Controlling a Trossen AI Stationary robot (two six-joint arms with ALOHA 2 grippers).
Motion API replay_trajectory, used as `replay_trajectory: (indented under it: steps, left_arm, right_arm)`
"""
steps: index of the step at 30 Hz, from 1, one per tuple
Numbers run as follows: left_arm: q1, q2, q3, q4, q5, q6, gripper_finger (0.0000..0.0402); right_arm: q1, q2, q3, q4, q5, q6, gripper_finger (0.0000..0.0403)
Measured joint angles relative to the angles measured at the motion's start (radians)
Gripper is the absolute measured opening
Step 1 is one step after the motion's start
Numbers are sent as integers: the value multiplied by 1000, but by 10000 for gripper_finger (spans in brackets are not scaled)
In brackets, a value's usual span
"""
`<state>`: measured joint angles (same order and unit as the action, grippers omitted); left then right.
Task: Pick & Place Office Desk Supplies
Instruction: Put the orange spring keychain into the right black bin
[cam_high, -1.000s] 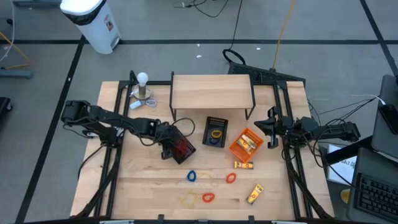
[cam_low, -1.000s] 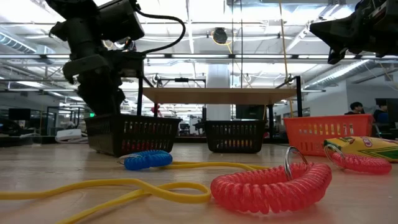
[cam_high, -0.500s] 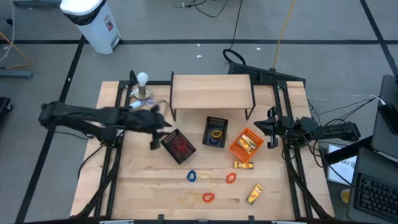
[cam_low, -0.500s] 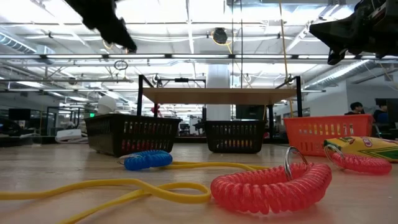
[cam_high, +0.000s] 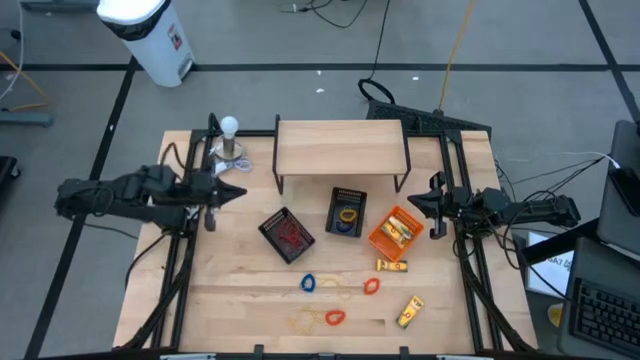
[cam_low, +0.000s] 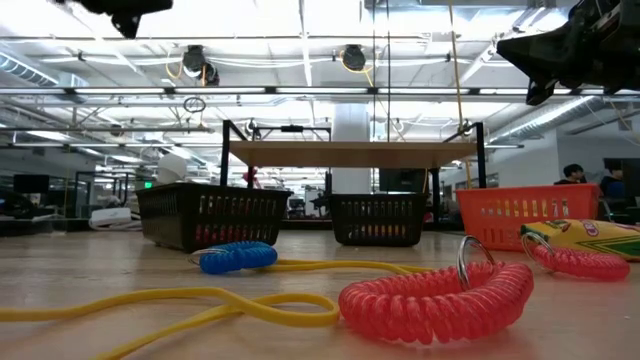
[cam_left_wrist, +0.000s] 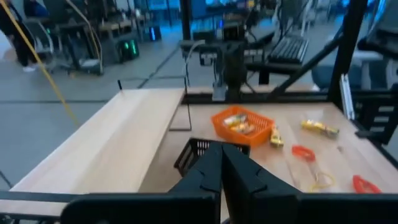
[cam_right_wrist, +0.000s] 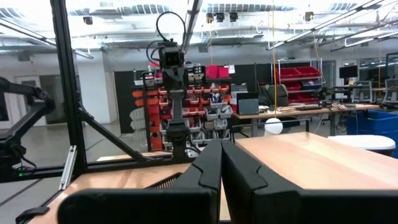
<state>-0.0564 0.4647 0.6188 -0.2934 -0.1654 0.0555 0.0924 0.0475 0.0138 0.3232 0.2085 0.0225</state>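
Your left gripper (cam_high: 213, 195) is hanging at the table's left edge with its fingers pressed together and nothing between them. Just beyond its tips, the black mesh tray (cam_high: 288, 234) is holding a red coil. Farther along the boards and well clear of that claw, the loose supplies are lying in a row: the blue coil (cam_high: 308, 283), the tan loop (cam_high: 301, 320), the red coil (cam_high: 335, 317) and the orange coil (cam_high: 371, 285). These coils are looking light, soft and springy, likely to squash and roll under the pads; you are best pinching across one strand of the coil, not its whole bulk. The yellow packets (cam_high: 409, 311) near your right gripper (cam_high: 436, 207) are looking light and stiffer; take them across the narrow sides. That claw is also pressed together and empty, waiting beside the orange tray (cam_high: 376, 239). Printing is showing on the packets, but you cannot read it.
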Motion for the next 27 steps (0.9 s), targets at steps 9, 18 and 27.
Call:
replay_trajectory:
  steps: [9, 18, 27]
  left_arm:
    - [37, -222, -207, 112, -20, -32, 4]
    - [37, -333, -307, 59, -57, -121, 2]
    - [34, -391, -419, 64, -62, -132, 1]
  right_arm:
    - [0, 0, 0, -1, 2, 2, 0]
    - [0, 0, 0, -6, 4, -8, 0]
    - [0, 0, 0, 1, 58, -8, 0]
